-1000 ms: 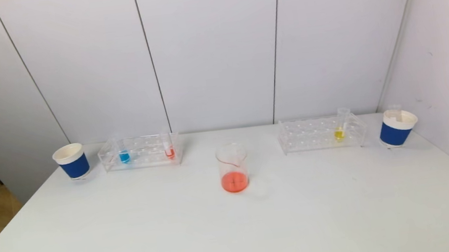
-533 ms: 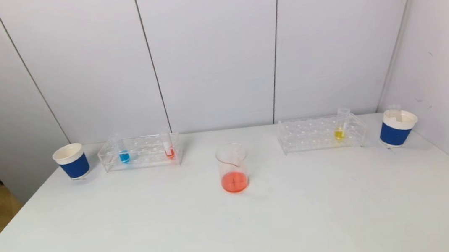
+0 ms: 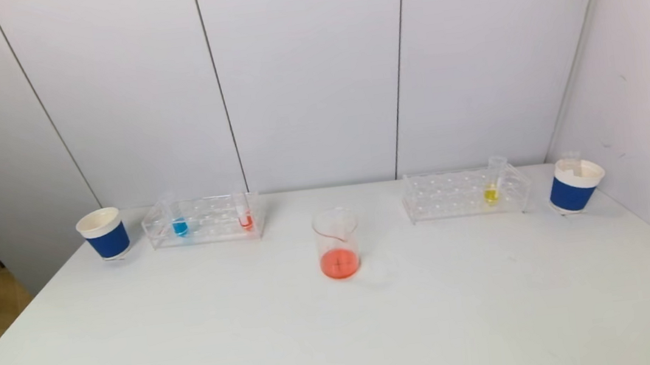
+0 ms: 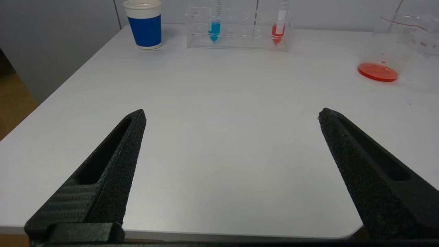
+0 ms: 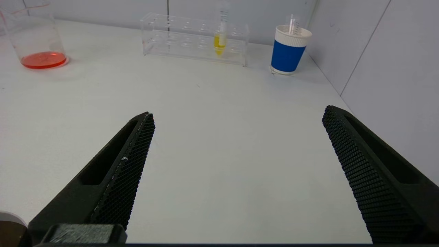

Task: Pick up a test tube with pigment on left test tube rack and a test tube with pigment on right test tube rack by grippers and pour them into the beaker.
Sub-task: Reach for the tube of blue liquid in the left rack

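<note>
- Head view shows neither arm; both stay low at the near edge of the white worktop (image 3: 341, 327), well short of the clear glass beaker (image 3: 337, 243) with its shallow layer of orange-red liquid.
- Left end effector (image 4: 232, 118) appears only in the left wrist view, its two black textured fingers (image 4: 116, 161) spread wide apart with nothing between them, aimed across the bare worktop toward the left rack.
- Right end effector (image 5: 238, 118) appears only in the right wrist view, its black mesh-patterned fingers (image 5: 120, 171) likewise wide apart and holding nothing, aimed toward the right rack.
- Bases of both end effectors are cut off at the picture edges, and the beaker is cropped at the edge of each wrist view.
- Clear acrylic left test tube rack (image 3: 202, 220) stands to the left of the beaker near the back wall and holds a tube of blue pigment (image 3: 179, 226) and a tube of red pigment (image 3: 245, 220), both upright.
- Clear acrylic right test tube rack (image 3: 466, 194) stands to the right of the beaker and holds one upright tube of yellow pigment (image 3: 491, 191).
- Blue-and-white paper cup (image 3: 103, 233) sits beyond the left rack, away from the beaker; a matching cup (image 3: 575, 185) beyond the right rack has a clear tube standing in it, its contents hard to make out.
</note>
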Robot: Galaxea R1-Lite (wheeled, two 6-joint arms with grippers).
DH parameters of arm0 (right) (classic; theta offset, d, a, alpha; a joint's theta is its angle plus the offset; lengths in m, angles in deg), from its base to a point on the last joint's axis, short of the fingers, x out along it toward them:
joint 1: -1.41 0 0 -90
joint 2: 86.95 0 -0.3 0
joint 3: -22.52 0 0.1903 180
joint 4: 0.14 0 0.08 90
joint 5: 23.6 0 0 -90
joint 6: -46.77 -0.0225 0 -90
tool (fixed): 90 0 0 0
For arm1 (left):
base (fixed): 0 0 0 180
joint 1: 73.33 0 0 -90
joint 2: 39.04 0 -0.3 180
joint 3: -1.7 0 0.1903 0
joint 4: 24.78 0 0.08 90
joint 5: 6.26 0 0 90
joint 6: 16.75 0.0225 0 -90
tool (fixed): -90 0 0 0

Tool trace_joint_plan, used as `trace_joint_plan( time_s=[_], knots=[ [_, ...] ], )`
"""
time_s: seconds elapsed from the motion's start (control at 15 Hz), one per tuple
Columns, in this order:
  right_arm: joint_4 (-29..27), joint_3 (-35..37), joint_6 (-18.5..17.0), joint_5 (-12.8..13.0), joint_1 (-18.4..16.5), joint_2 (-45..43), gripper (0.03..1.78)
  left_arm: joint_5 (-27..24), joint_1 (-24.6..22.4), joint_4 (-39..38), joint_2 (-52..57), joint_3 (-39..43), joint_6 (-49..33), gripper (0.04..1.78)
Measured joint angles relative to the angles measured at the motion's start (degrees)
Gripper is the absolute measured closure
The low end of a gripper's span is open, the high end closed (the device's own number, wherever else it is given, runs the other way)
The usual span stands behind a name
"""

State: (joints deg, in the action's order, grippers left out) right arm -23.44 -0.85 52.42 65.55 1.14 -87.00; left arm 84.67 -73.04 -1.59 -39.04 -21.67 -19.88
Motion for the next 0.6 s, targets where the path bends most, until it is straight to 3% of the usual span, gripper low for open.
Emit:
trace_joint_plan(
  time_s=[0.6],
  knots=[
    [0.0, 0.0, 0.02, 0.01, 0.0, 0.0, 0.04, 0.0, 0.01, -0.02, 0.0, 0.0, 0.02, 0.06]
  ],
)
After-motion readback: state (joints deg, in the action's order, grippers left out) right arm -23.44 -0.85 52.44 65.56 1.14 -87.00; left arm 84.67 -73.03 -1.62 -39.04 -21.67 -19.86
